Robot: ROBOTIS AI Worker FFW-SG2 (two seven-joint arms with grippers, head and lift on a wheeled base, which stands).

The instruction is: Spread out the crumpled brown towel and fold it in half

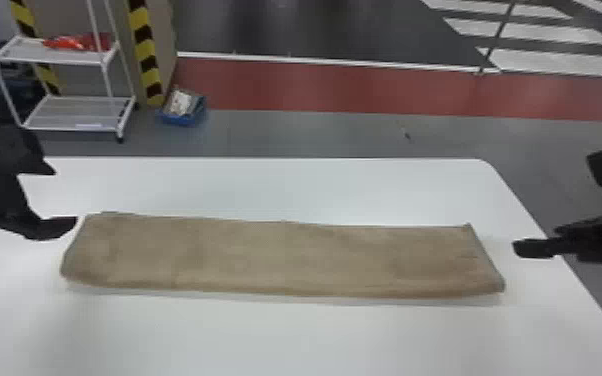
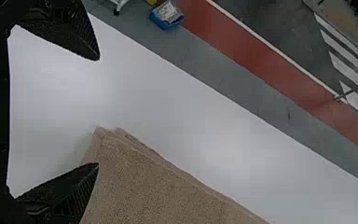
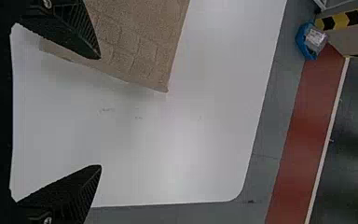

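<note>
The brown towel (image 1: 285, 257) lies flat on the white table as a long, narrow folded strip running left to right. Just off its left end, my left gripper (image 1: 65, 197) is open, with one fingertip close to the towel's back left corner. In the left wrist view, the gripper (image 2: 99, 112) has a wide gap, and the towel (image 2: 144, 186) passes by one finger. Beyond the strip's right end is my right gripper (image 1: 560, 207), also open. The right wrist view shows that gripper (image 3: 100, 112) with nothing between its fingers and the towel's end (image 3: 135, 51) beside one finger.
The white table (image 1: 285, 337) extends in front of and behind the towel, its right edge running under my right arm. On the floor behind stand a white shelf cart (image 1: 72, 112) and a blue bin (image 1: 182, 117), near a striped yellow-black post (image 1: 146, 55).
</note>
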